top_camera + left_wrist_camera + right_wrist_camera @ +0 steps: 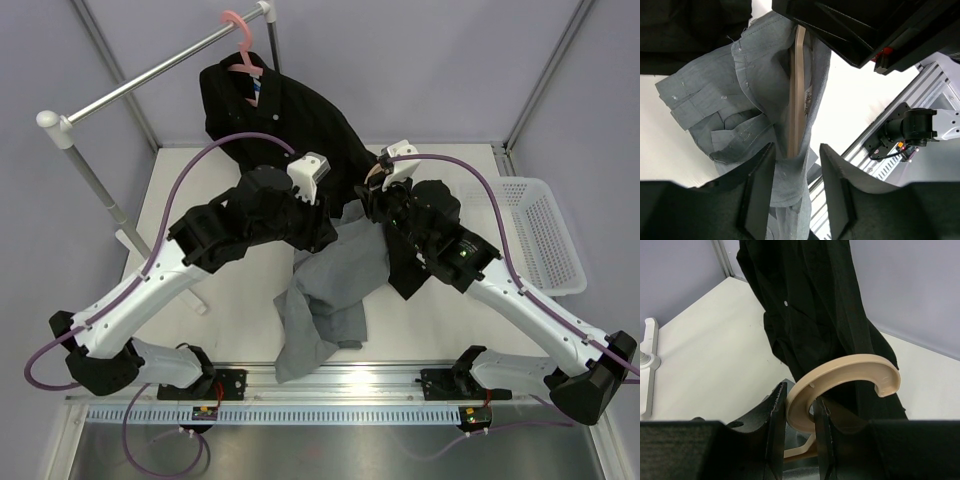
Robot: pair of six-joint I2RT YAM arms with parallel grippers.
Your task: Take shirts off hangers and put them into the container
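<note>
Top external view showed the white tabletop (200,200) with the metal clothes rail (150,75) at the far left. The black long-sleeved button-up shirt (290,110) hung from it on the thin pink hanger (243,50). The white perforated plastic laundry basket (545,235) sat at the right edge, close beside the right arm. Between the arms the lighter grey button-up shirt (320,300) drooped to the table, not yet off its hanger.

Right wrist view had the right gripper (800,395) clamped on the hook of the curved beige hanger (850,365), with black cloth just behind it. Left wrist view had the left gripper (797,149) with its jaws apart, straddling a fold of grey cloth and the lower end of the hanger's arm (797,90).

The step in hand looked to be stripping the grey shirt. To do it well, the left jaws would need to bite cloth alone, beside the beige arm and not over it. The pull should then run along that arm and off its end while the right grip held the hook steady. Small pale buttons and the placket could snag, so a slow draw seemed wise, kept clear of the black shirt
</note>
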